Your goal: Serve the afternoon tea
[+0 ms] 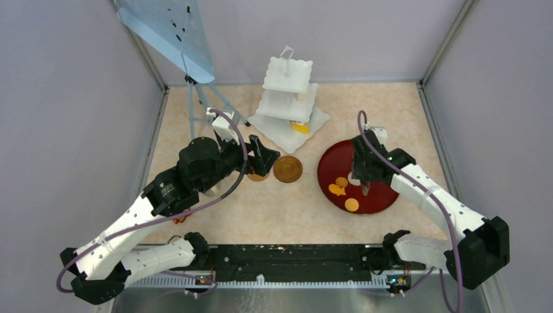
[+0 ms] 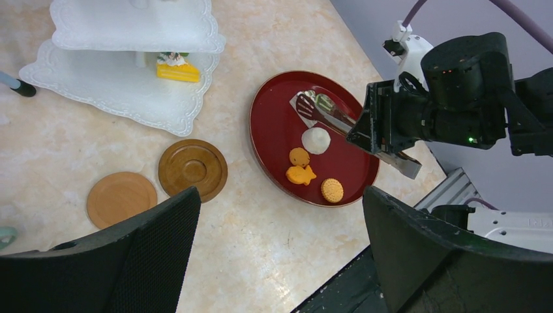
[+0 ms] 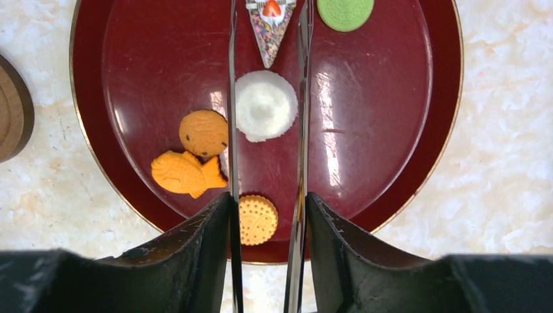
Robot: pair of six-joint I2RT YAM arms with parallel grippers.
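Observation:
The dark-red tray (image 3: 417, 163) holds an orange fish (image 3: 186, 173), an orange cookie (image 3: 203, 132), a dotted biscuit (image 3: 257, 220), a white round sweet (image 3: 265, 105), a chocolate wedge (image 3: 269, 23) and a green round (image 3: 345, 12). My right gripper (image 3: 267, 202) is shut on the metal tongs (image 3: 302, 98). The tong arms stand apart, either side of the white sweet. My left gripper (image 2: 280, 202) is open and empty above bare table beside the tray (image 2: 274, 124). A yellow wedge (image 2: 177, 68) sits on the white tiered stand (image 2: 124, 98). The mug is out of view.
Two wooden saucers (image 2: 193, 169) (image 2: 121, 199) lie left of the tray. A teal edge (image 2: 5, 235) shows at the far left. A blue perforated board (image 1: 169, 32) on a thin stand rises at the back left. Grey walls enclose the table.

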